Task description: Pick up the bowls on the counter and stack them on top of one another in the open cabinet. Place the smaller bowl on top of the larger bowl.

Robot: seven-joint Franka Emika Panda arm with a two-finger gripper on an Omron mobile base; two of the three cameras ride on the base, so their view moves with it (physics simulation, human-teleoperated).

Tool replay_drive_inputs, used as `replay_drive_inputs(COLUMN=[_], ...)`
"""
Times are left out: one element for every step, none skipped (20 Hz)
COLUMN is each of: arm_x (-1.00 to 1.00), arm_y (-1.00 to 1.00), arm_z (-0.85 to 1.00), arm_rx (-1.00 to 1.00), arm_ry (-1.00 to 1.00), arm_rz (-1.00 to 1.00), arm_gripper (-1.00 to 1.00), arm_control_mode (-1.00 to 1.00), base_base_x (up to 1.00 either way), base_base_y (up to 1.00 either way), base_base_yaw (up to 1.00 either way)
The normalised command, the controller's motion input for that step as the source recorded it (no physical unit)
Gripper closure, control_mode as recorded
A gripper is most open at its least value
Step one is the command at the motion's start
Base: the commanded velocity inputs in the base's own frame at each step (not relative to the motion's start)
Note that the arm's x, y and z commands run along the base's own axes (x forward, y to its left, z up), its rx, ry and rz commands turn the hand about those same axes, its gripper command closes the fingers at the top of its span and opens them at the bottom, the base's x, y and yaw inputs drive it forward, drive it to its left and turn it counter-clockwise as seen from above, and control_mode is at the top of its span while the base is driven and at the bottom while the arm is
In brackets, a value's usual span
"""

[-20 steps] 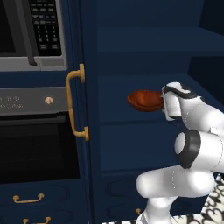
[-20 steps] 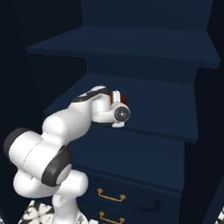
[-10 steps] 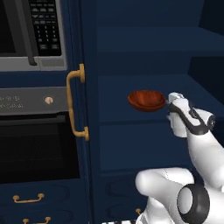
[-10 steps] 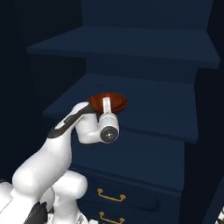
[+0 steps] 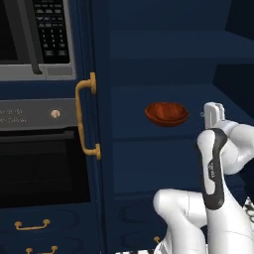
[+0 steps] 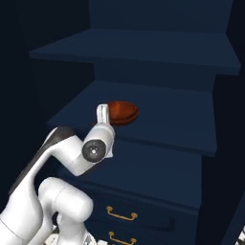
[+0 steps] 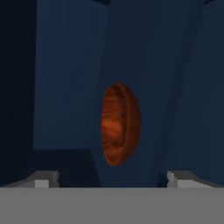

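We see one reddish-brown bowl [image 5: 166, 113] sitting upright on a middle shelf [image 6: 158, 115] of the open cabinet [image 5: 163, 44], nothing inside it that we can make out, and bare navy shelf around it on every side. Our claw [image 7: 113, 177] hangs in front of the bowl, fingers [image 7: 43, 178] spread wide apart and holding nothing, clear of the bowl's rim. Left of the bowl, the cabinet's edge carries a brass handle [image 5: 88, 116].

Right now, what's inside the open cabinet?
One reddish-brown bowl sits upright on the open cabinet's middle shelf, nothing stacked in it. The shelf above looks bare from here, with its top surface mostly in view. The tool is open, apart from the bowl.
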Motion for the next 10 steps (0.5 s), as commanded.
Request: replay_drive_inputs(arm_x=[-1.00, -1.00, -1.00, -1.00, -1.00, -1.00, -1.00, -1.00, -0.97, -0.91], arm_y=[-0.12, -0.08, -0.05, -0.06, -0.07, -0.04, 0.00, 0.00, 0.00, 0.00], arm_z=[0.57, 0.59, 0.65, 0.70, 0.73, 0.66, 0.61, 0.64, 0.66, 0.69], arm_rx=[0.00, 0.00, 0.00, 0.00, 0.00, 0.00, 0.00, 0.00, 0.00, 0.00], arm_ry=[0.16, 0.16, 0.16, 0.17, 0.18, 0.17, 0.15, 0.15, 0.15, 0.13], arm_rz=[0.00, 0.00, 0.00, 0.00, 0.00, 0.00, 0.00, 0.00, 0.00, 0.00], arm_gripper=[-1.00, -1.00, -1.00, -1.00, -1.00, -1.00, -1.00, -1.00, -1.00, -1.00], arm_control_mode=[-1.00, -1.00, -1.00, -1.00, -1.00, -1.00, -1.00, -1.00, -1.00, -1.00], base_base_x=[0.00, 0.00, 0.00, 0.00, 0.00, 0.00, 0.00, 0.00, 0.00, 0.00], base_base_y=[0.00, 0.00, 0.00, 0.00, 0.00, 0.00, 0.00, 0.00, 0.00, 0.00], base_base_yaw=[0.00, 0.00, 0.00, 0.00, 0.00, 0.00, 0.00, 0.00, 0.00, 0.00])
